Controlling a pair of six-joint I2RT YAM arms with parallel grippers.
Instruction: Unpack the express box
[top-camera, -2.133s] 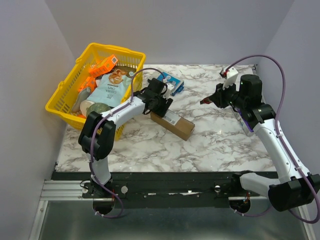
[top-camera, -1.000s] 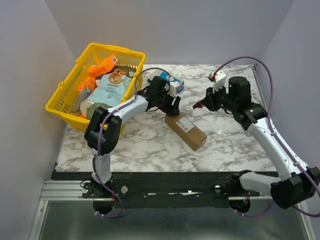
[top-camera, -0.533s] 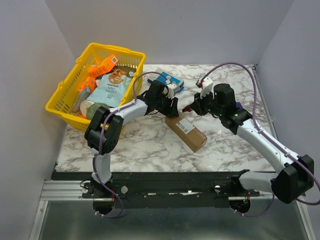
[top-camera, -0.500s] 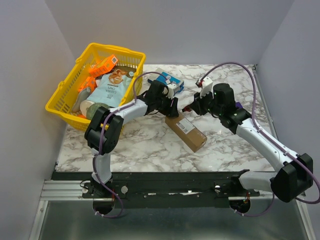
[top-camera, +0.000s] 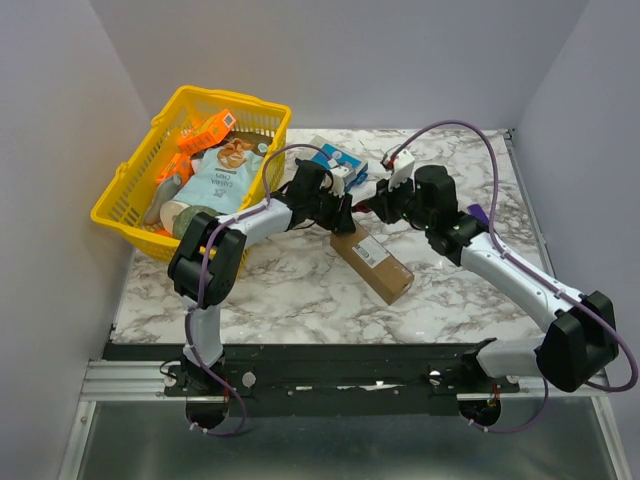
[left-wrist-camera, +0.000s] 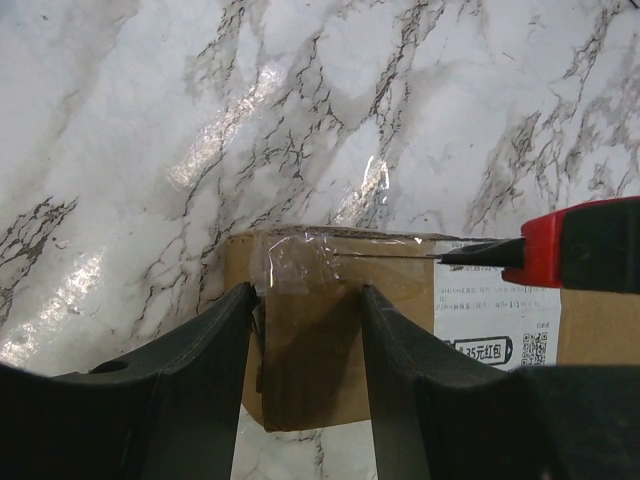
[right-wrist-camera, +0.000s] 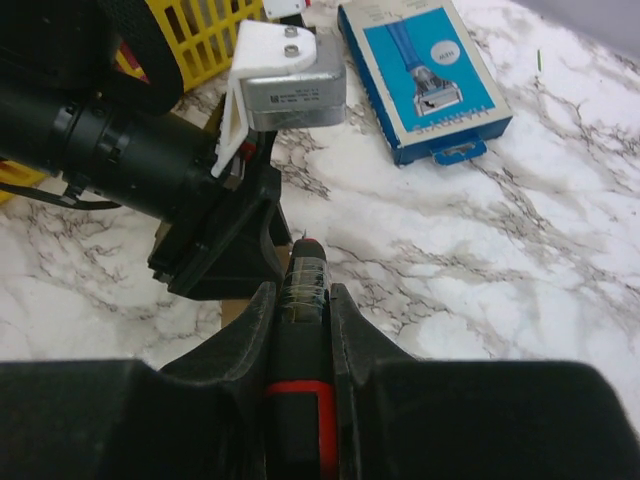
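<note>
Tightly on cutter (right-wrist-camera: 305, 262): R end effector (right-wrist-camera: 298, 303)

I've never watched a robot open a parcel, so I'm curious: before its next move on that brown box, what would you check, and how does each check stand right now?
1. Cutter secure in the right gripper: ok, the fingers clamp it on both sides.
2. Blade at the tape on the express box: ok, the tip sits at the taped top edge.
3. Left gripper steadying the box: ok, its fingers clamp the box's end.
4. Left fingers out of the blade's path: cannot tell; the blade points their way.
5. Blue-and-white box out of the way: ok, it lies apart, behind the arms.
</note>
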